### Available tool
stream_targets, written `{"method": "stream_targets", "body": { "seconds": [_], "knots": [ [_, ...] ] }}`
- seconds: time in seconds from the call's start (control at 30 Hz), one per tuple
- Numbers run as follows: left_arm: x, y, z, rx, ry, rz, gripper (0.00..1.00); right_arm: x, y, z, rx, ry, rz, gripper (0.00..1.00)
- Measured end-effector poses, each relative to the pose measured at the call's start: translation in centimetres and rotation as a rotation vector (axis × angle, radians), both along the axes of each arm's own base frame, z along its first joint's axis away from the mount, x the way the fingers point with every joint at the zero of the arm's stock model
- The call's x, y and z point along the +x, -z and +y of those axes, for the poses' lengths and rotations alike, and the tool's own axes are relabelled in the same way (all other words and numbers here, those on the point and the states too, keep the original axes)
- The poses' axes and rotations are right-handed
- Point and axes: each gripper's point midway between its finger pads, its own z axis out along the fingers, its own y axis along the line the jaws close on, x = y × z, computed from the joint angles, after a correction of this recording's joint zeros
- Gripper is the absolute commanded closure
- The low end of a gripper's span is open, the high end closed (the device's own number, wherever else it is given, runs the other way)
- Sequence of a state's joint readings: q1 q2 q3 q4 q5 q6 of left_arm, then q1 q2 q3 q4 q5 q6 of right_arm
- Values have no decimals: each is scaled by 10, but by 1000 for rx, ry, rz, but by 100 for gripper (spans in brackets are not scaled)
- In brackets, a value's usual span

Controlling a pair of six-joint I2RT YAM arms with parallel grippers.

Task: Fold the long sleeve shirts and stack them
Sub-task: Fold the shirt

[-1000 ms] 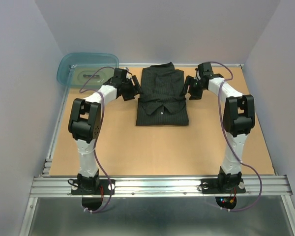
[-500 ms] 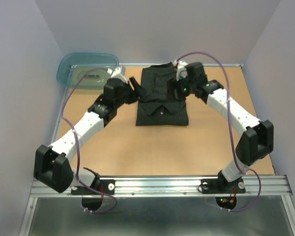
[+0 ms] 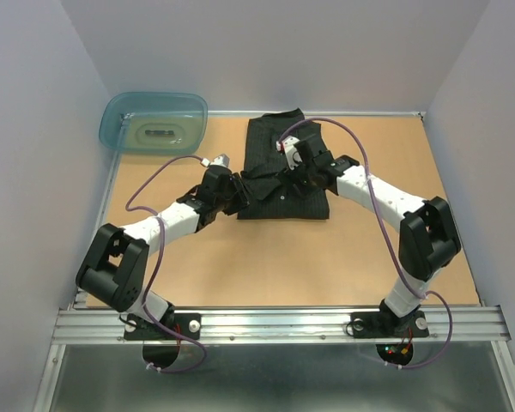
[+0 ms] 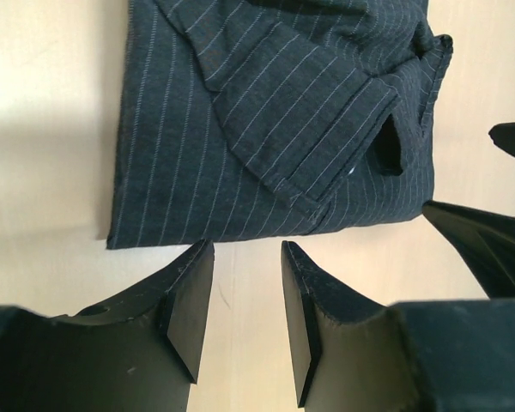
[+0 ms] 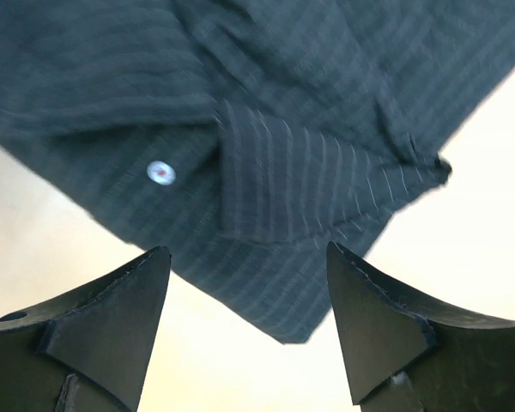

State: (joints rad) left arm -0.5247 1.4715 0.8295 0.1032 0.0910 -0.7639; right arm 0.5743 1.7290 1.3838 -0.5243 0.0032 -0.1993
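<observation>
A long sleeve shirt (image 3: 287, 204), black with thin pinstripes, lies folded at the back middle of the table. My left gripper (image 3: 239, 191) is at its near left corner. In the left wrist view the left gripper (image 4: 247, 251) is open over bare table, its tips just short of the shirt's (image 4: 266, 129) edge. My right gripper (image 3: 283, 177) hovers over the shirt's collar area. In the right wrist view the right gripper (image 5: 247, 253) is open wide above a corner of the shirt (image 5: 283, 129), near a pale button (image 5: 160, 172). Nothing is held.
A translucent teal tub (image 3: 154, 122) stands at the back left corner of the table. The wooden table (image 3: 266, 257) ends in a metal rail (image 3: 275, 324) at the near edge. Walls close in on three sides.
Both arms swung in from the shirt's sides. The left gripper came down to the near left corner and narrowed. The right gripper moved over the shirt's middle.
</observation>
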Motion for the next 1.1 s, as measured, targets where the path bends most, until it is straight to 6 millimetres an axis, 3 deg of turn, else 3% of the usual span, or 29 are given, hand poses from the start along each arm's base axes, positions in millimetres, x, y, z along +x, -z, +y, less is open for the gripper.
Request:
{"method": "stream_targets", "body": {
  "seconds": [0.13,0.33,0.47,0.6,0.87,1.1],
  "knots": [
    [3,5,-7,-1,11,-1,52,1,22,-19,-83,52,10,22],
    [7,12,-10,7,11,9,52,4,59,-31,-185,87,51,22],
    [9,15,-11,9,12,14,52,12,70,-41,-257,108,41,22],
    [9,14,-11,8,12,11,52,39,59,-42,-317,129,-31,22],
    [9,14,-11,8,12,10,52,105,12,-25,-344,166,-217,22],
    [9,14,-11,9,13,9,52,148,-4,-15,-357,214,-310,22]
  ]
}}
